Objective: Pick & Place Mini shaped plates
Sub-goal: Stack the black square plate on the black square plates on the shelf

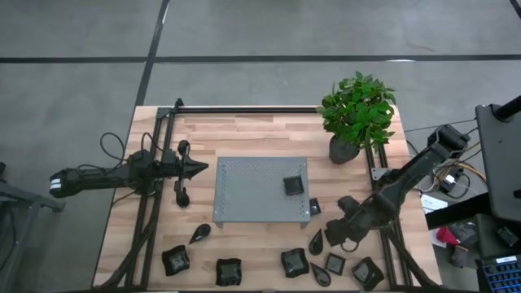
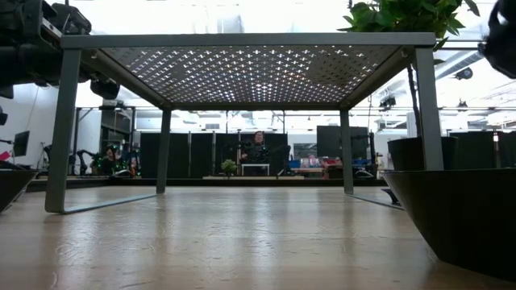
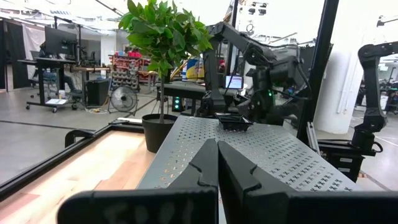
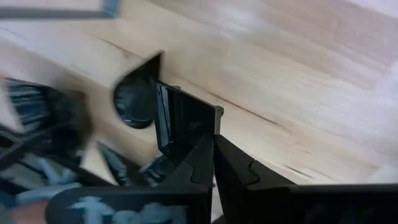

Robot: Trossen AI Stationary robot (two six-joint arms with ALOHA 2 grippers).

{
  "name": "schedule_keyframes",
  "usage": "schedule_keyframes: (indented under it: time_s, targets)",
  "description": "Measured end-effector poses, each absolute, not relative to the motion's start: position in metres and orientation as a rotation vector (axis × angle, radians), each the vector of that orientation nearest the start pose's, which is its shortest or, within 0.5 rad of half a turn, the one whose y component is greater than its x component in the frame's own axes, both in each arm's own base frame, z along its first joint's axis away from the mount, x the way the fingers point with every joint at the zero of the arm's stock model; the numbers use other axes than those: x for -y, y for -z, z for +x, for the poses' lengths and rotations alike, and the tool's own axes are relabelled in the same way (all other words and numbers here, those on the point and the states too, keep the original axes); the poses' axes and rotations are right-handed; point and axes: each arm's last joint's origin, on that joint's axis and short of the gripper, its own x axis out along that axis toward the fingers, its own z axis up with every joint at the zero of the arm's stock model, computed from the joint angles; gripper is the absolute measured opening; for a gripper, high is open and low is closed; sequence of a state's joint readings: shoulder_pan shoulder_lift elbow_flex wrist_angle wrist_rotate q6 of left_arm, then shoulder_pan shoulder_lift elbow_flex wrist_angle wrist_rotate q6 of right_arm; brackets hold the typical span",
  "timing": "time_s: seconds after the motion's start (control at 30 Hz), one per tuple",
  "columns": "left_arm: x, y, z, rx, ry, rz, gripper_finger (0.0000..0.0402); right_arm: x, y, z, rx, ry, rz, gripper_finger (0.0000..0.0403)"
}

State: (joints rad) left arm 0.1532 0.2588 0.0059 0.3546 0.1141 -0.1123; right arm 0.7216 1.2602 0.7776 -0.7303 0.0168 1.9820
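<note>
Right gripper (image 4: 212, 146) is closed on a small dark glossy square plate (image 4: 180, 127), pinched by its thin edge so it hangs tilted above the pale wood-plank tabletop (image 4: 298, 74); in the high view the right gripper (image 1: 335, 232) sits just off the near right corner of the grey perforated metal tray on legs (image 1: 244, 195); one square dark plate (image 1: 294, 185) is already on the tray. Left gripper (image 1: 199, 168) waits beside the tray's left edge, fingers pressed together, empty.

Risks, judged: glazed rim is slick and the pinch is narrow, so the plate could swivel or slip out mid-carry; it could clip the tray's raised edge; the teardrop plate (image 4: 138, 93) below could get knocked. Remaining dark plates (image 1: 228, 271), square and teardrop, are strung along the near table edge; leafy green plant in dark pot (image 1: 356, 114) stands near the tray's far right.
</note>
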Motion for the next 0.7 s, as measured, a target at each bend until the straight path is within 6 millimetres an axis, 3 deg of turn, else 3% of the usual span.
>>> schedule_keyframes:
  time_s: [0.43,0.7]
  targets:
    - [-0.014,-0.178,0.112,0.103,-0.033,-0.099,0.0,-0.127,-0.238,0.149,-1.063,0.54,1.342,0.0008]
    - [-0.014,-0.178,0.112,0.103,-0.033,-0.099,0.0,-0.115,-0.26,0.143,-0.853,0.446,1.386,0.0008]
